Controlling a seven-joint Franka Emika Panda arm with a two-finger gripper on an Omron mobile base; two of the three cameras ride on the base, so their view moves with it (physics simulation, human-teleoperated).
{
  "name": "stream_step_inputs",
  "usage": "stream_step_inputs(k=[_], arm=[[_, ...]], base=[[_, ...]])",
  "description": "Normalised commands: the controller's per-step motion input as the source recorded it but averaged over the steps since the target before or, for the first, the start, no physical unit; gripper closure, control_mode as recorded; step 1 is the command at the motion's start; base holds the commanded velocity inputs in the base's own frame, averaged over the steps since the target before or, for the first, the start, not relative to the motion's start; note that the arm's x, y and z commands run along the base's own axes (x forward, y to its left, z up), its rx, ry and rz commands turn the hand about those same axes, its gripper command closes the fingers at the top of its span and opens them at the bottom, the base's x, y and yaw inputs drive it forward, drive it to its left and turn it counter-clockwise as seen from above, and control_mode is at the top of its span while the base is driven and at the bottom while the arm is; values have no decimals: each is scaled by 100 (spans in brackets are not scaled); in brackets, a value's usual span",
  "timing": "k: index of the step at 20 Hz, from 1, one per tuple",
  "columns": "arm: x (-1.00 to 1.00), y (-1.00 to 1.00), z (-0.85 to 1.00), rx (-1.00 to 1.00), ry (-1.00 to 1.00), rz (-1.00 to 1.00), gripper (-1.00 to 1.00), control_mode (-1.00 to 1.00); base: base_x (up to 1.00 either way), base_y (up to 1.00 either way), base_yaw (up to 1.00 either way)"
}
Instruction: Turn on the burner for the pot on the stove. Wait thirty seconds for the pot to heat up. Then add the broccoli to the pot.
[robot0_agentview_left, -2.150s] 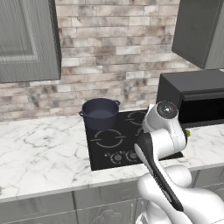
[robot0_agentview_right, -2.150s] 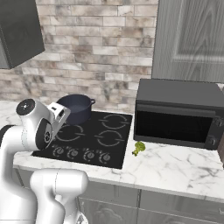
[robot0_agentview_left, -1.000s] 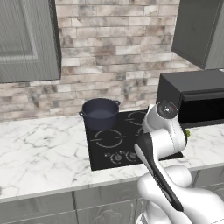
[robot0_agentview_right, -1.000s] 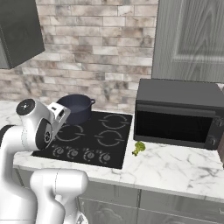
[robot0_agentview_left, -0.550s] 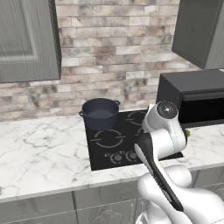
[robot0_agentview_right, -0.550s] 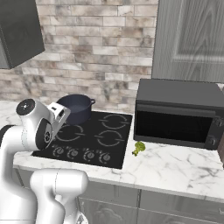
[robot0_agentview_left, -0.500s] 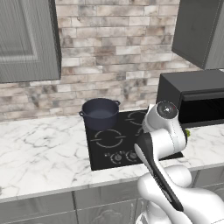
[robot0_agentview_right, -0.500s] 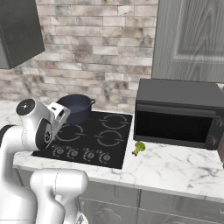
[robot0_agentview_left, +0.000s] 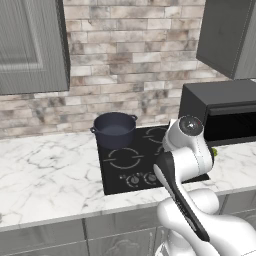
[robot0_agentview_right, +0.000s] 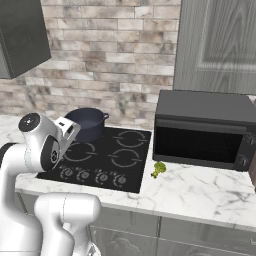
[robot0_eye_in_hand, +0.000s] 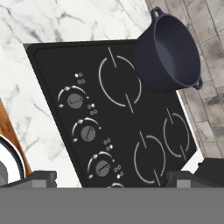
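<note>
The dark blue-grey pot (robot0_agentview_left: 115, 130) (robot0_agentview_right: 87, 124) (robot0_eye_in_hand: 168, 48) stands empty on the back left ring of the black stove (robot0_agentview_left: 112, 172) (robot0_agentview_right: 110, 150) (robot0_eye_in_hand: 52, 65). A row of round knobs (robot0_eye_in_hand: 88, 132) (robot0_agentview_right: 82, 175) runs along the stove's front edge. The small green broccoli (robot0_agentview_right: 159, 169) lies on the marble counter between stove and microwave; in the left base view the broccoli (robot0_agentview_left: 214, 151) peeks out behind my arm. My gripper (robot0_eye_in_hand: 113, 178) hovers above the stove's front, looking down at the knobs, open, with nothing between its fingertips (robot0_eye_in_hand: 40, 177).
A black microwave (robot0_agentview_right: 202, 130) (robot0_agentview_left: 220, 115) stands on the counter right of the stove. Grey wall cabinets (robot0_agentview_left: 30, 45) hang above at both sides. White marble counter (robot0_agentview_left: 45, 170) stretches left of the stove.
</note>
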Motion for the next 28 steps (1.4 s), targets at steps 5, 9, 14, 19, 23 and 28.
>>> stream_step_inputs(k=[5, 9, 14, 19, 23, 28], arm=[[0, 0, 0, 0, 0, 0, -100, -100], [0, 0, 0, 0, 0, 0, -100, -100], [0, 0, 0, 0, 0, 0, -100, -100], [0, 0, 0, 0, 0, 0, -100, -100], [0, 0, 0, 0, 0, 0, -100, -100], [0, 0, 0, 0, 0, 0, -100, -100]], base=[[0, 0, 0], [0, 0, 0], [0, 0, 0], [0, 0, 0], [0, 0, 0], [0, 0, 0]])
